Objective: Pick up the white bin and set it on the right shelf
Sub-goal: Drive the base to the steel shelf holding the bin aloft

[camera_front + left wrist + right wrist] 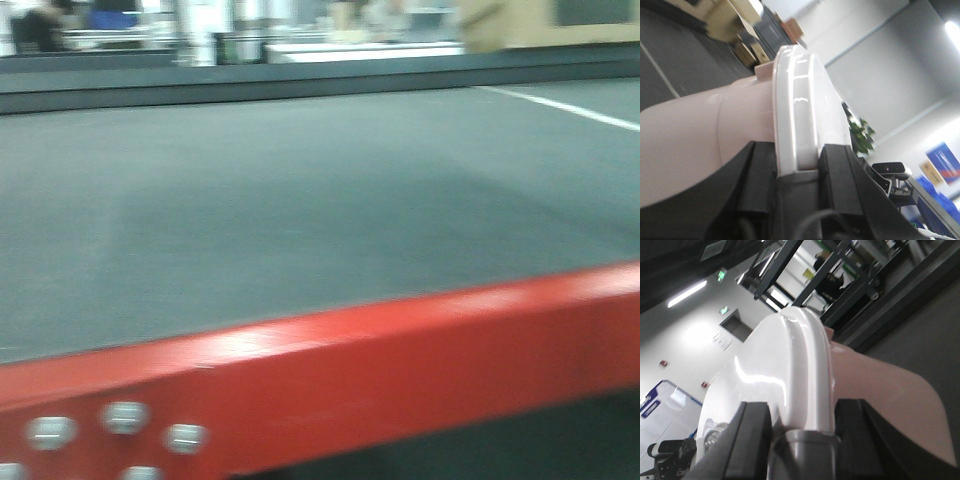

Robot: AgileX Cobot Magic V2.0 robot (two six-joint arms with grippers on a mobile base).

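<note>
The left claw [797, 155] was shut on the white bin [695, 145]. Its two black fingers [760, 170] sat close together, one on each side of the rim of the white lid [795, 90]. The rim filled the gap between them. The pinkish side of the bin bulged out just past one finger. The lid ran up and away from the fingertips. Far beyond this claw, on the lid's side, stood a green plant [860, 135].

The right claw [800, 412] had hold of the same bin [880, 390] in the same way. Its fingers [752, 435] pinched the rim of the shiny lid [785, 355]. The lid's top was on one side of the claw and the pinkish wall was on the other. Dark metal racks [790, 260] showed far past this claw, above the lid.

The front view was blurry. It showed a grey table top [300, 200] with a red edge [400, 350] and some round silver bolts [125, 417] in the red part. I could not tell if the bin between the claws was touching that table or held above it.
</note>
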